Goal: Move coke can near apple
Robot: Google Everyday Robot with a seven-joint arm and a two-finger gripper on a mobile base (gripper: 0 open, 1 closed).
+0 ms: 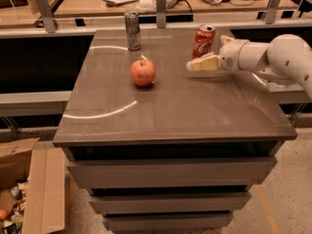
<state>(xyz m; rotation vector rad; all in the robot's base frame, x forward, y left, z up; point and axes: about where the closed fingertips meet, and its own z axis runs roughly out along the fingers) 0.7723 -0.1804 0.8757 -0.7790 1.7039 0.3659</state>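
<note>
Gripper [192,65] is hovering low over the right rear of the counter [185,116], reaching in from the right and pointing left, its tip sitting just in front of the coke can [204,41]; it is showing edge-on as one cream wedge, so spread or closed cannot be told, nor contact with the can. A silver-grey can [132,30] is standing upright at the rear left, behind the apple [143,72]. The coke can is standing upright, red with white script and silver top, well apart from the apple.

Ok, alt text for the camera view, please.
From the right, the robot's gripper reaches toward a coke can standing on a brown table. An apple sits apart to the can's left, with a silver can behind it.
</note>
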